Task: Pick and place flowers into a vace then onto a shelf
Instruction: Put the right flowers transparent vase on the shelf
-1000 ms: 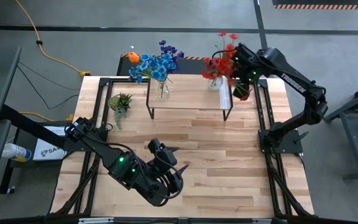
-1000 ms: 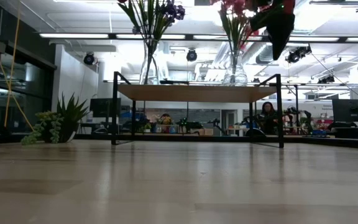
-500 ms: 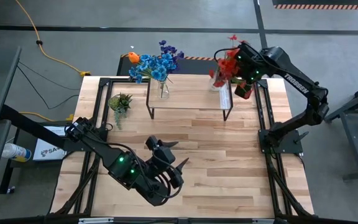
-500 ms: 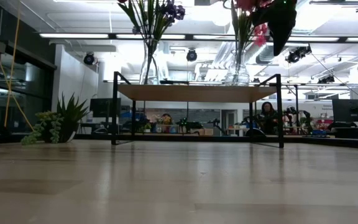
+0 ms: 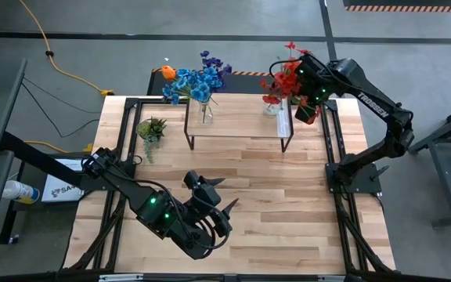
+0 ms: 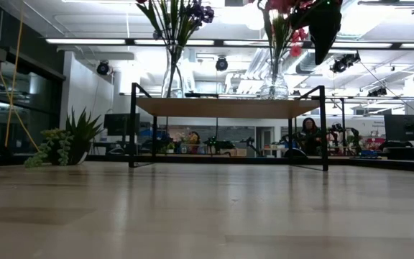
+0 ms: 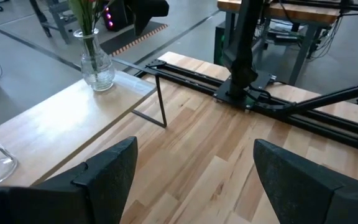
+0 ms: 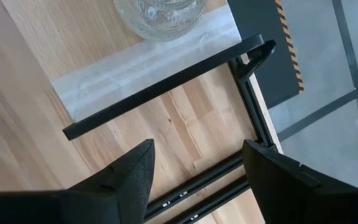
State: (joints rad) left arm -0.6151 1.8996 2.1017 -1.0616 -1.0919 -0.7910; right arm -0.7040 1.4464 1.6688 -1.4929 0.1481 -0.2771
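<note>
The shelf [image 5: 237, 119] stands at the far middle of the table. Two glass vases rest by their bases on its top. The left vase [image 5: 206, 115] holds blue, purple and orange flowers [image 5: 196, 81]. The right vase [image 5: 272, 107] holds red flowers [image 5: 283, 78]. My right gripper [image 5: 306, 116] hangs open above the shelf's right end, pointing steeply down, just right of the red flowers; its fingers [image 8: 123, 177] have nothing between them, and the vase's base [image 8: 160, 11] lies beyond them. My left gripper [image 5: 219, 196] waits open over the near middle of the table.
A small spiky green plant [image 5: 150, 129] sits on the table left of the shelf. Black frame rails [image 5: 331, 141] run along the table's sides. Bare wood lies between the shelf and the left gripper. A person [image 6: 309, 133] sits far off in the room.
The red flowers have swayed and closed in a little in the right vase, which stays on the shelf. My left gripper has turned slightly at the wrist without changing place. Both grippers stay open.
</note>
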